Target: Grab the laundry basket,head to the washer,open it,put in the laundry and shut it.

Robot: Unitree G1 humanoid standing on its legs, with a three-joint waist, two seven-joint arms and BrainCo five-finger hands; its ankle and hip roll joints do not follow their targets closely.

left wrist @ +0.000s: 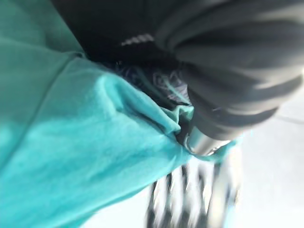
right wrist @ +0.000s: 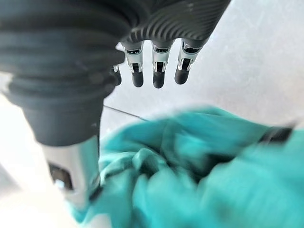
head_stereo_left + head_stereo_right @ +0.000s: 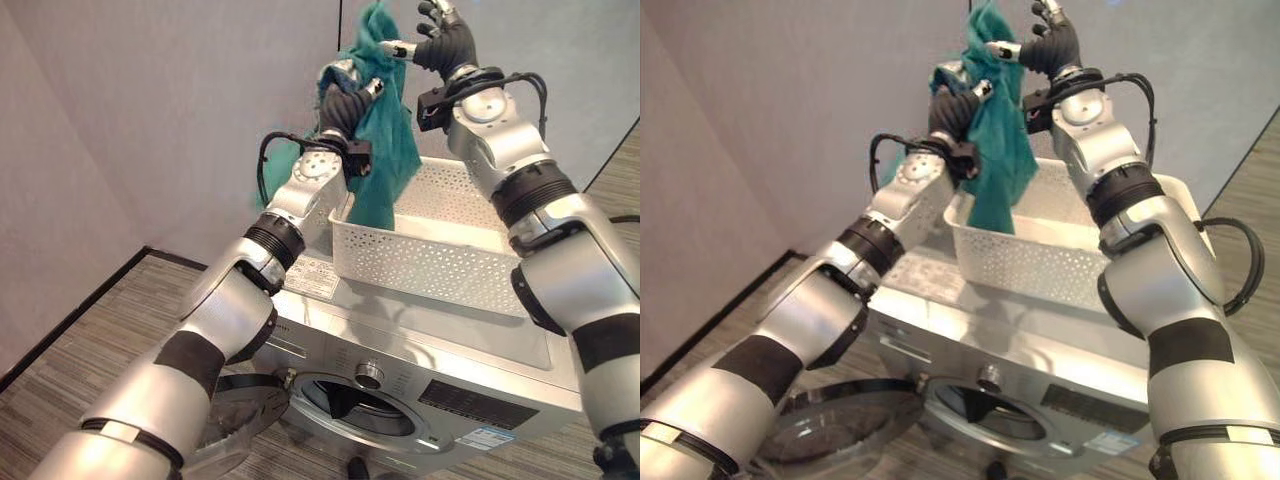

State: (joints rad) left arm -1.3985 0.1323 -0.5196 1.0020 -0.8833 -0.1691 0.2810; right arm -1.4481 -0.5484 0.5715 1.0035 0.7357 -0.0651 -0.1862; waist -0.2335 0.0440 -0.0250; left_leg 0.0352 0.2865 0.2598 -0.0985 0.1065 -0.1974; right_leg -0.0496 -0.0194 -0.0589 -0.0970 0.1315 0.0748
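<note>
A: Start left of the basket. What's the left hand (image 3: 345,100) doing?

B: Raised above the basket's (image 3: 420,262) left end, buried in the teal cloth (image 3: 385,165). In its wrist view the cloth is bunched against the dark cover, and the fingers look curled into it. I'd call that a grip on the cloth.

A: And the cloth itself?

B: Hangs in a long drape from the two hands, lower end trailing into the basket's left end. Soft, limp, light by the look of it; folds wherever nothing holds it.

A: The basket?

B: White, perforated, sitting on top of the washer (image 3: 440,400). The washer door (image 3: 840,425) is swung open below and left of the basket, so the drum mouth is free.

A: Right of the basket's left end, higher up?

B: Right hand (image 3: 440,35), beside the cloth's top. Fingers (image 2: 159,78) straight and spread; the thumb lies against the top fold. Touching or steadying it, not clamping.

A: Handling judgement?

B: Nothing fragile or heavy. The risk is sag: a loose tail could catch on the basket rim or the door. Best hold is a gathered bunch near the top, which the left hand seems to have.
</note>
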